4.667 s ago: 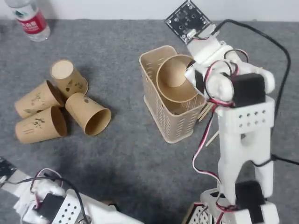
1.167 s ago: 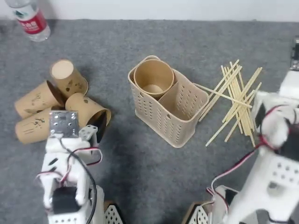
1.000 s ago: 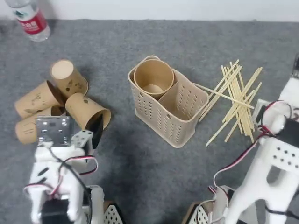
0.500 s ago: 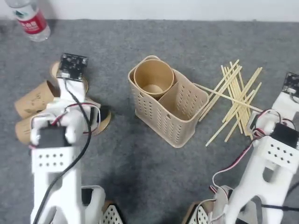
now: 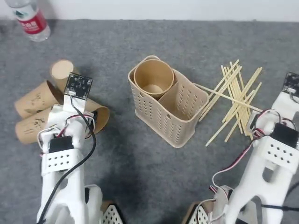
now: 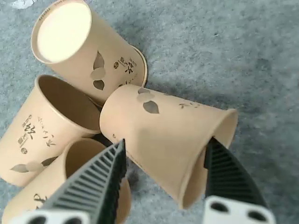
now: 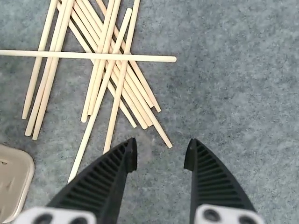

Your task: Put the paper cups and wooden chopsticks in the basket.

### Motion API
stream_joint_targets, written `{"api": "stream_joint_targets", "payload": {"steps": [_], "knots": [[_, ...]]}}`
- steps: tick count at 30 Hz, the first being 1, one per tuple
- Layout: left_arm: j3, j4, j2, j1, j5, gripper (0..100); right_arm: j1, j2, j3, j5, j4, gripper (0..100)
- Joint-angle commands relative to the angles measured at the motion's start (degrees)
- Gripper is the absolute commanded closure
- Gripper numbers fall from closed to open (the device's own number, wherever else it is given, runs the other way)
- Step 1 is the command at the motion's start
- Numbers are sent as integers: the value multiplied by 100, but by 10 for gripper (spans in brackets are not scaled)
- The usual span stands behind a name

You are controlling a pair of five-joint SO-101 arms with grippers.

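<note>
cups (image 5: 30, 100) left of basket (image 5: 163, 120), chopsticks (image 5: 233, 95) right; one cup (image 5: 153, 78) inside

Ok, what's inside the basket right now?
One paper cup stands upright, mouth up, in the basket's compartment nearer the loose cups. The other compartment looks empty, though its floor is partly hidden by the wall. The chopsticks lie outside.

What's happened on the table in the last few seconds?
The right gripper left a paper cup in the basket and drew back beside the chopsticks. The left gripper came forward and, open, straddles a cup lying on its side. The loose cups lie where they were.
</note>
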State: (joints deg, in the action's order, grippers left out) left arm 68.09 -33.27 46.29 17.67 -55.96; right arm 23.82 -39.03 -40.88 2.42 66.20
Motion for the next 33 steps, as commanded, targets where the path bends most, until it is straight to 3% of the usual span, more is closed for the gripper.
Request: {"api": "stream_joint_targets", "payload": {"steps": [1,7,18,23,26,33], "knots": [[13,193,35,-79,-79,746,-48,13,26,-44,-101,818],[136,352,-18,-273,-88,749,-48,13,26,-44,-92,818],[1209,2119,-18,-246,-97,752,-48,13,18,-44,-57,818],[1464,3147,-26,26,-149,831,-48,13,18,-44,-57,818],[1965,3666,-26,88,-571,869,-48,13,18,-44,-57,818],[2404,4044,-26,-9,-958,953,-48,13,18,-44,-57,818]]}}
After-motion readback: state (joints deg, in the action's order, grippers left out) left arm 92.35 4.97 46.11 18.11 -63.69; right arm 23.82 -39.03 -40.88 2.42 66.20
